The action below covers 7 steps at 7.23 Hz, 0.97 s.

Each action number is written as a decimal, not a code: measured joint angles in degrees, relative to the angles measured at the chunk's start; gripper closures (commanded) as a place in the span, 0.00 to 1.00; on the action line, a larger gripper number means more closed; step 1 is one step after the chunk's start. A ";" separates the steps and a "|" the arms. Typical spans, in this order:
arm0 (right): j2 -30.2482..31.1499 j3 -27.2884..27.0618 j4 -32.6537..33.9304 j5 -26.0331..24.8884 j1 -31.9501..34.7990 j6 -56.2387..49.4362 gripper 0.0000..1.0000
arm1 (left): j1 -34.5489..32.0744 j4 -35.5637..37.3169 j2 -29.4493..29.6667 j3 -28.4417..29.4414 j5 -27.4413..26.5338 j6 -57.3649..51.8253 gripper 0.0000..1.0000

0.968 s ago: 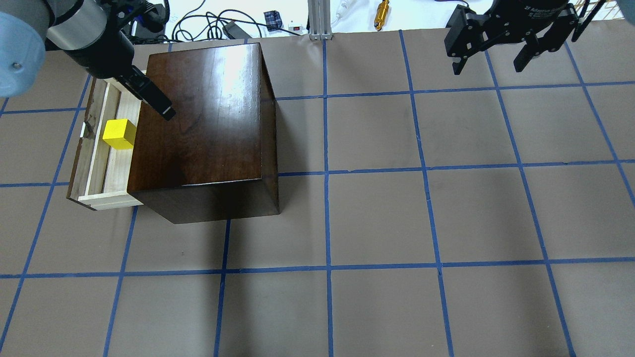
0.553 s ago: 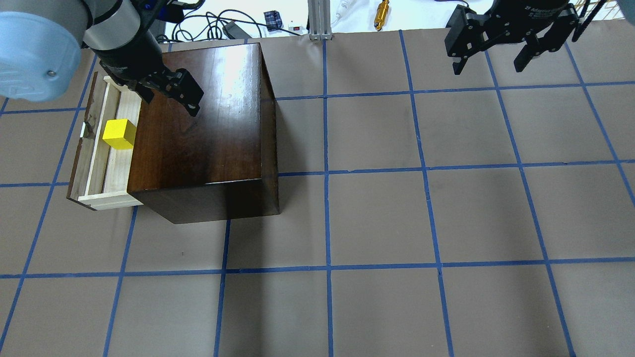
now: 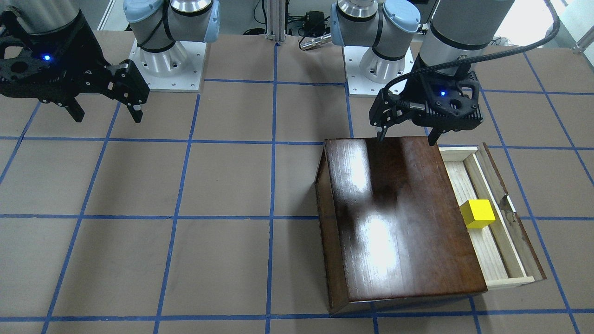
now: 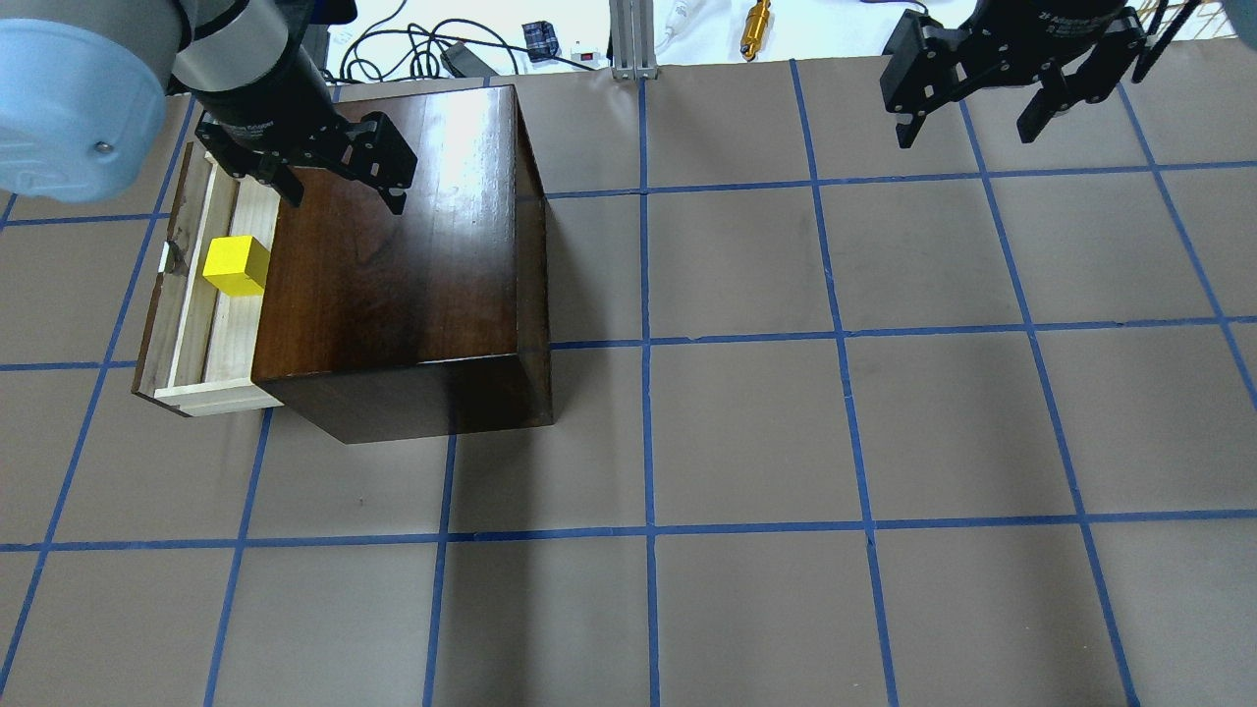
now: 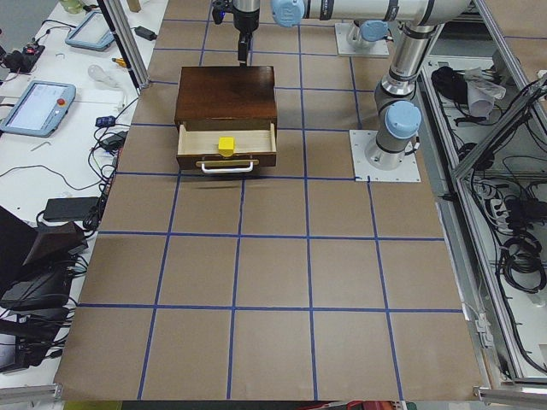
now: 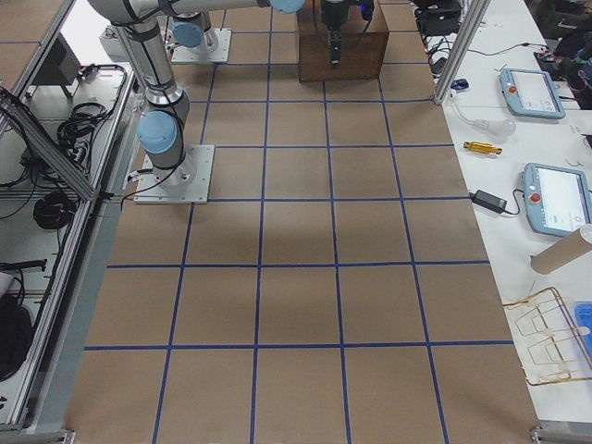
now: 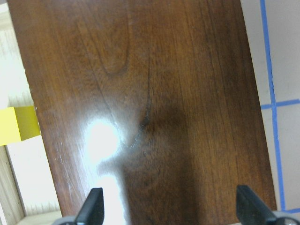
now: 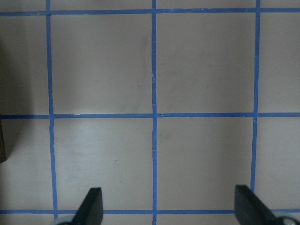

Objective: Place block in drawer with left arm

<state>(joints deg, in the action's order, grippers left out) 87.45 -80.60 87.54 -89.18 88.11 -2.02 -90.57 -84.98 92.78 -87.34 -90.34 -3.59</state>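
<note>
Hovering over the box (image 4: 393,255), the left gripper (image 4: 344,199), spread wide and empty, is well clear of its top.

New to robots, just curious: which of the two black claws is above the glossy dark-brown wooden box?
The left gripper, with the black ribbed cable, hangs open above the box; the right gripper is over the table.
</note>
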 measured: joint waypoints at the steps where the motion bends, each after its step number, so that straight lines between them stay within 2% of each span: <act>1: -0.01 0.00 0.00 0.00 0.00 0.00 0.00 | 0.08 -0.67 -0.36 -0.16 0.59 0.44 0.00; 7: -0.03 0.00 0.00 0.02 0.04 0.00 0.00 | 1.04 -3.37 -0.76 0.10 1.33 0.44 0.00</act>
<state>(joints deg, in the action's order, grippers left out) 87.41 -80.60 87.54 -89.15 88.15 -2.02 -89.53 -88.34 92.02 -87.24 -89.02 -3.14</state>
